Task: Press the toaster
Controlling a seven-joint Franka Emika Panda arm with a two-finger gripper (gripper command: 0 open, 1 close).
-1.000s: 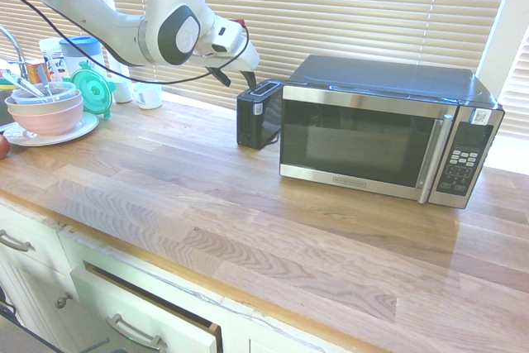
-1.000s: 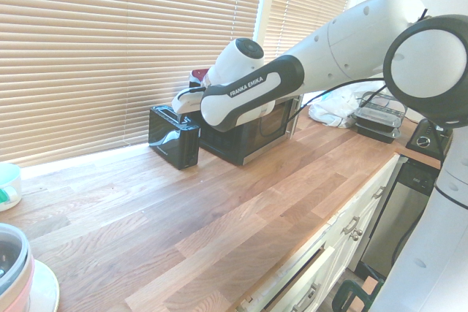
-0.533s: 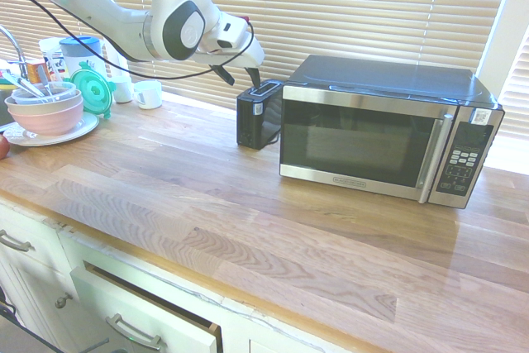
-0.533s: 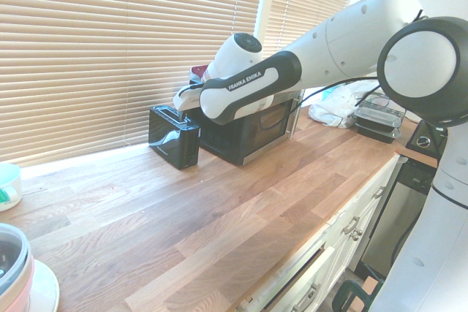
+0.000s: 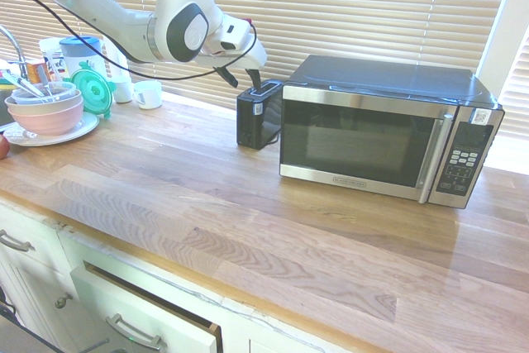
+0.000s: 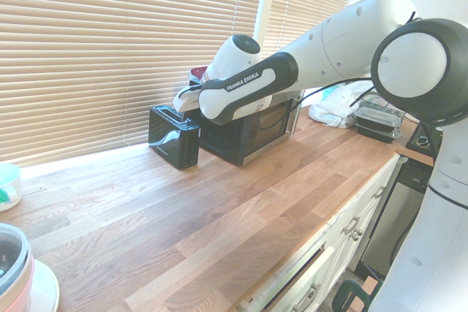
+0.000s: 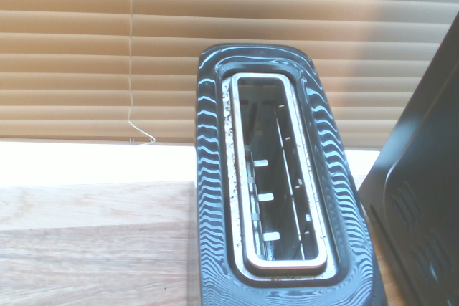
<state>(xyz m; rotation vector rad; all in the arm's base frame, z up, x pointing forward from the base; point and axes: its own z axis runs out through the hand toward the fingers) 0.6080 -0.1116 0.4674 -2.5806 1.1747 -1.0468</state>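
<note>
Toaster, centre-left of frame against the microwave: gripper, fingers apart and empty, has edged over its near end and hovers above, press not yet made.

I read "FRANKA EMIKA" in white capitals on the dark band of the arm in the second exterior view. The toaster label and the microwave badge and keypad markings are too small to read.
</note>
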